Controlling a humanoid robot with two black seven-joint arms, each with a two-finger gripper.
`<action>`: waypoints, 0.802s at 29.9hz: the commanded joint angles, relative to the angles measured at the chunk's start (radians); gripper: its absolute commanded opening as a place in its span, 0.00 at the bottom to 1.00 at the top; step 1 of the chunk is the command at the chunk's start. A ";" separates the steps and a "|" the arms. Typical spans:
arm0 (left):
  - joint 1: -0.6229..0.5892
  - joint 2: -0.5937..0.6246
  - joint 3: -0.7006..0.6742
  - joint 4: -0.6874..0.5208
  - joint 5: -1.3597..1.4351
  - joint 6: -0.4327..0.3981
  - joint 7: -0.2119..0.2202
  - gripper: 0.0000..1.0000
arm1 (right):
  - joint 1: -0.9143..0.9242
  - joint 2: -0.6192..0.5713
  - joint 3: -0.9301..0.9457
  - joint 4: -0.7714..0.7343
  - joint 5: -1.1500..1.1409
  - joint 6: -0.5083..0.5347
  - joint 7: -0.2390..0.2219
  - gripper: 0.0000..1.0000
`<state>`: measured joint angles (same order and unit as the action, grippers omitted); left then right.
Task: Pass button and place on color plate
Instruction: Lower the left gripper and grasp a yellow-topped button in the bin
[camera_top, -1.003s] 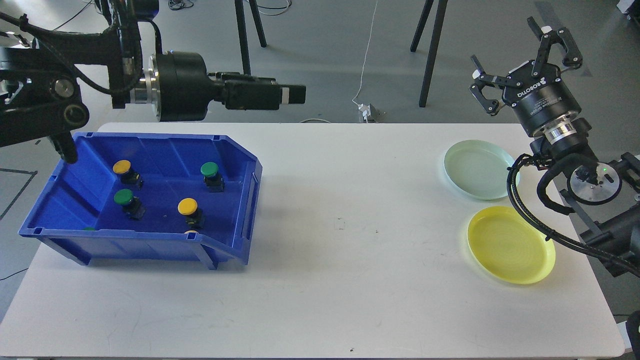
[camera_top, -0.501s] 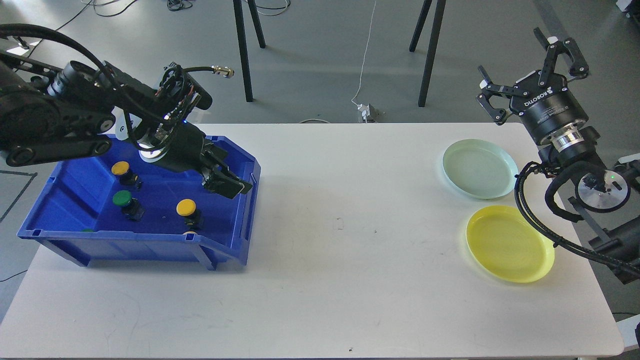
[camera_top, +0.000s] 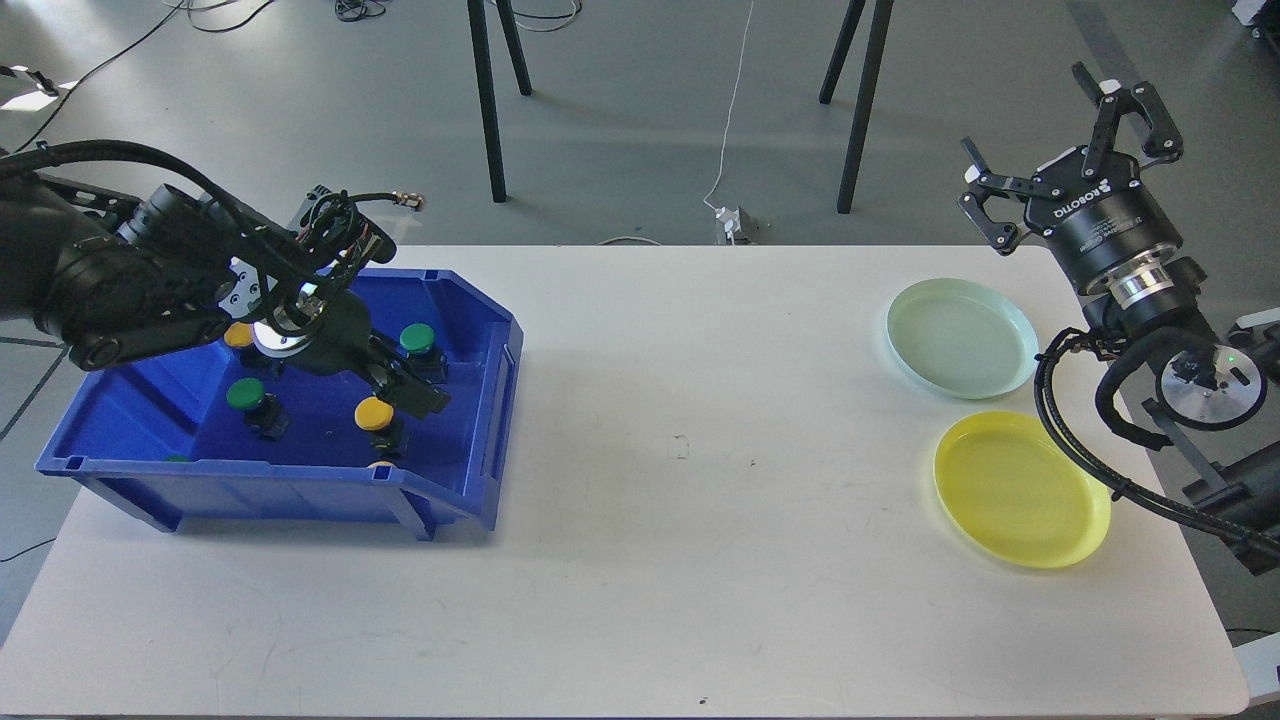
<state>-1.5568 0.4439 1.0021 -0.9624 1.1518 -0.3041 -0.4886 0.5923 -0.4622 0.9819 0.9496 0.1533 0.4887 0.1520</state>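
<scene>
A blue bin (camera_top: 480, 400) at the table's left holds several push buttons: a yellow one (camera_top: 374, 412), a green one (camera_top: 418, 339), another green one (camera_top: 245, 394) and a yellow one (camera_top: 236, 336) partly hidden by my arm. My left gripper (camera_top: 412, 393) reaches down into the bin, right beside the front yellow button and below the green one. Its dark fingers cannot be told apart. My right gripper (camera_top: 1028, 112) is open and empty, raised behind the table's right end. A pale green plate (camera_top: 962, 338) and a yellow plate (camera_top: 1022, 490) lie on the right.
The white table (camera_top: 680, 520) carries only the bin and the two plates. My right arm's cables (camera_top: 1060, 420) hang over the table's right edge near both plates. Stand legs (camera_top: 860, 110) are on the floor behind.
My left arm swung down from above the bin's back into the bin and now sits lower and further left, next to the front yellow button. The right gripper barely moved.
</scene>
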 joint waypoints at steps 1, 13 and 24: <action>0.032 -0.002 -0.002 0.034 0.000 -0.001 0.000 0.98 | 0.000 -0.001 0.001 -0.002 0.000 0.000 0.001 1.00; 0.156 -0.040 -0.045 0.208 0.005 -0.041 0.000 0.97 | -0.022 -0.001 0.003 0.001 0.000 0.000 0.001 1.00; 0.175 -0.042 -0.045 0.241 0.005 -0.059 0.000 0.97 | -0.026 -0.004 0.004 0.001 0.000 0.000 0.001 1.00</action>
<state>-1.3851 0.4027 0.9571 -0.7340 1.1565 -0.3565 -0.4889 0.5661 -0.4661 0.9870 0.9512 0.1534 0.4887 0.1535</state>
